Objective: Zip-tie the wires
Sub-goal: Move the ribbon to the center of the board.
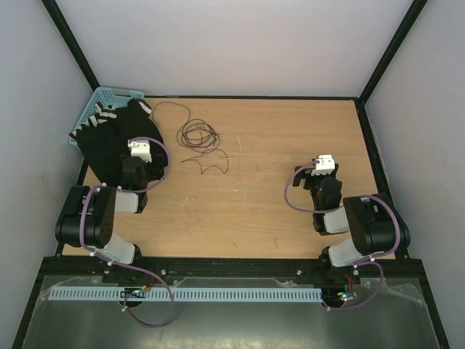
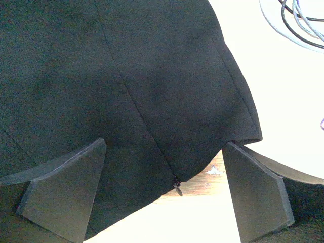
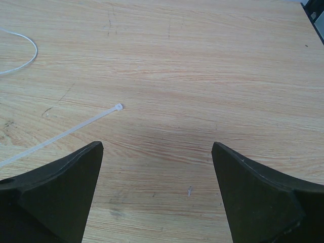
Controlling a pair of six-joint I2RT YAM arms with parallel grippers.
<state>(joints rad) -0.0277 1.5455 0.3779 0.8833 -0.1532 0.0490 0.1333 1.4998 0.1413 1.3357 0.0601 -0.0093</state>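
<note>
The wires (image 1: pixel 200 138) lie in a loose dark coil with stray curls on the wooden table (image 1: pixel 276 211), at the back left of centre. Part of the coil shows at the top right of the left wrist view as wires (image 2: pixel 298 20). My left gripper (image 2: pixel 164 144) is open above a black zippered fabric bag (image 2: pixel 126 76), just left of the wires, holding nothing. My right gripper (image 3: pixel 158 146) is open over bare wood at the right. A white zip tie (image 3: pixel 76 129) lies flat ahead of it to the left. In the top view the left gripper (image 1: pixel 142 134) and right gripper (image 1: pixel 305 177) are far apart.
A light blue basket (image 1: pixel 102 109) sits in the back left corner, partly under the black bag (image 1: pixel 116 142). A second thin white strip (image 3: pixel 28 61) curves at the far left of the right wrist view. Black frame rails and white walls enclose the table.
</note>
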